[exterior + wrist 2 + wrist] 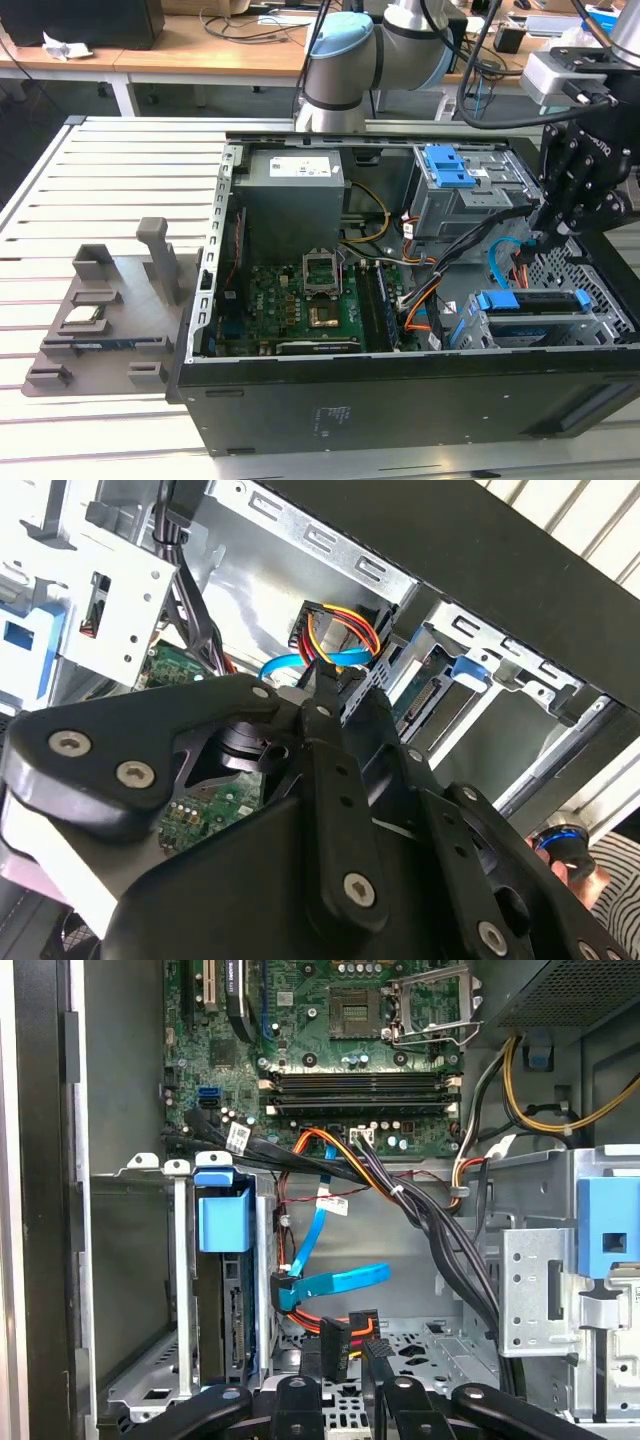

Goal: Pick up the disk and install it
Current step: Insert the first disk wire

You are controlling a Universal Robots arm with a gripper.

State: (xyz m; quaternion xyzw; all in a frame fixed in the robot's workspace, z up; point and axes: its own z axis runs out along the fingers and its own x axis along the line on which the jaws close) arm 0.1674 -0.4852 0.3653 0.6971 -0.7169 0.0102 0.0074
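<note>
White slatted table [120, 170], open computer case [400, 400], the disk [530, 302] seated in its drive cage [600, 335].

In the first wrist view the disk [236, 1310] stands on edge inside the drive cage [140, 1260], with its blue bracket [225, 1222] at the cage mouth and its connector edge facing out of the cage. The gripper [545, 235] hangs just beside the cage, its jaws clenched on a black power plug [336, 1345] with coloured wires [320, 1150]; a blue data cable [335, 1282] lies near the cage too. The disk looks stiff, fairly heavy and smooth-sided, and likely sensitive to knocks. It is best gripped by the plastic bracket or the long metal edges, never by the connector.
</note>
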